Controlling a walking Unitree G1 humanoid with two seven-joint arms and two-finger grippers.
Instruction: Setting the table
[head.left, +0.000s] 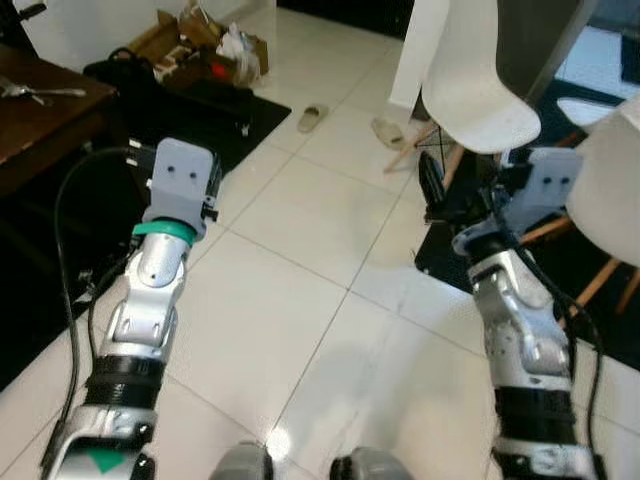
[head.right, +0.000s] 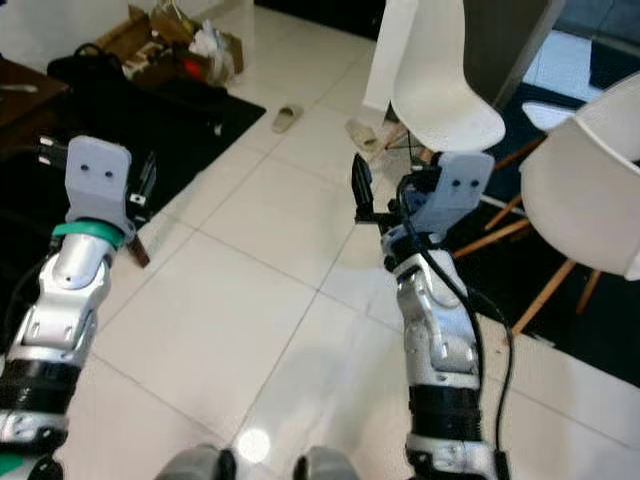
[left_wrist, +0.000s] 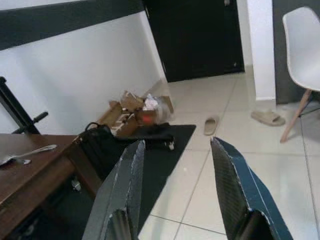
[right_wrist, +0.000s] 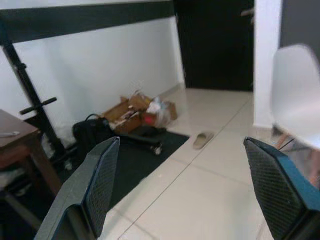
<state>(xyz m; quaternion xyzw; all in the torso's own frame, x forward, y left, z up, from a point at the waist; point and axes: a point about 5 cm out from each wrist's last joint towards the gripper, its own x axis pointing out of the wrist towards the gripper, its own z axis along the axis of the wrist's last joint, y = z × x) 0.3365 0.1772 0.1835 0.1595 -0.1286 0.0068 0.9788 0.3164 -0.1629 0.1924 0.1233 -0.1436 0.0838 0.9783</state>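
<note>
I have both arms raised in front of me over bare white tile floor (head.left: 300, 300), and neither carries anything. The left gripper (left_wrist: 175, 190) has its two fingers spread moderately apart with only air between them; the right gripper (right_wrist: 182, 190) is spread much wider, also empty. The wooden table (head.left: 45, 120) sits at about ten o'clock from me, only its corner in the head views, and on it lies what looks like a spoon (head.left: 40, 92), perhaps with a second piece of cutlery beside it; I cannot make out more. White chairs (head.left: 480, 90) stand at one to two o'clock, close to my right arm. Further off at eleven o'clock there is an open cardboard box (head.left: 200, 45) of clutter beside a black mat (head.left: 200, 110), a black bag (left_wrist: 100, 142) near the table's edge, and two slippers (head.left: 312, 117) at twelve o'clock on the tiles. My judgement is that I am between placements, travelling or turning rather than handling, so the setting is barely begun. The next move calls for turning toward ten o'clock to square up to the table, or finding the next item to fetch, while keeping my right elbow off the chair legs.
</note>
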